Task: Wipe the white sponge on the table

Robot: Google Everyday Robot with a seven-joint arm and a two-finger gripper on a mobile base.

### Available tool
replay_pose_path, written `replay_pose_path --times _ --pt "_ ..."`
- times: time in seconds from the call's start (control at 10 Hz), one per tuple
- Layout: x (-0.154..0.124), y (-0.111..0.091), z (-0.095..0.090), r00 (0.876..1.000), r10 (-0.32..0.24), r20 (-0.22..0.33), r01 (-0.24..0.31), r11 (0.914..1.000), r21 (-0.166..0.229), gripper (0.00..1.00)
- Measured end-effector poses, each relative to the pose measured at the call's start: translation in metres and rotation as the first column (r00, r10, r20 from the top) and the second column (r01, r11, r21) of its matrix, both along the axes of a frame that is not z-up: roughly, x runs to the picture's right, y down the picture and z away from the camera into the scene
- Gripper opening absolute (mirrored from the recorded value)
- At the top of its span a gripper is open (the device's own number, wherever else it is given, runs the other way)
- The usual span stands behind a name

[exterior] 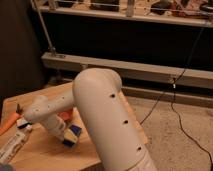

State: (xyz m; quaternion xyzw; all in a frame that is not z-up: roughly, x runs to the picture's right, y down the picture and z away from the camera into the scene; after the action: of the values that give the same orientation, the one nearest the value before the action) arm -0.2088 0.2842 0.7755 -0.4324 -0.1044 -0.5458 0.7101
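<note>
The table (48, 154) of light wooden planks fills the lower left. My big white arm (107, 115) bends over it, and the forearm reaches left, then down to the gripper (65, 133). The gripper is low over the tabletop and shut on the white sponge (73, 135), a small pale block with a blue layer showing on its side. The sponge rests against the wood near the table's middle. The arm hides most of the fingers.
An orange-red object (65, 117) lies just behind the gripper. An orange-tipped item (9, 125) and a white pack (12, 148) sit at the table's left edge. A black cable (175, 112) trails over the speckled floor (180, 150) at the right. A metal rail (150, 74) runs behind.
</note>
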Motion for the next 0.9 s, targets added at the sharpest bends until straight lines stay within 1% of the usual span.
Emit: replay_pose_path --times 0.2,0.3,0.4,0.6,0.7,0.8,0.9 --pt "-0.018 0.023 -0.032 0.998 -0.014 0.062 0.016 0.9993 -0.034 0.14" --pt "-0.033 0.039 -0.051 0.994 -0.022 0.11 0.028 0.9978 -0.059 0.14" --pt "-0.048 0.054 -0.065 0.988 -0.026 0.151 0.039 0.996 -0.081 0.14" --pt "-0.078 0.088 -0.091 0.972 -0.025 0.234 0.058 0.9889 -0.136 0.14" --pt "-0.096 0.109 -0.104 0.959 -0.026 0.281 0.076 0.9826 -0.17 0.14" --pt "-0.109 0.122 -0.112 0.948 -0.028 0.316 0.092 0.9775 -0.19 0.14" --pt "-0.12 0.131 -0.114 0.939 -0.03 0.342 0.104 0.9743 -0.2 0.14"
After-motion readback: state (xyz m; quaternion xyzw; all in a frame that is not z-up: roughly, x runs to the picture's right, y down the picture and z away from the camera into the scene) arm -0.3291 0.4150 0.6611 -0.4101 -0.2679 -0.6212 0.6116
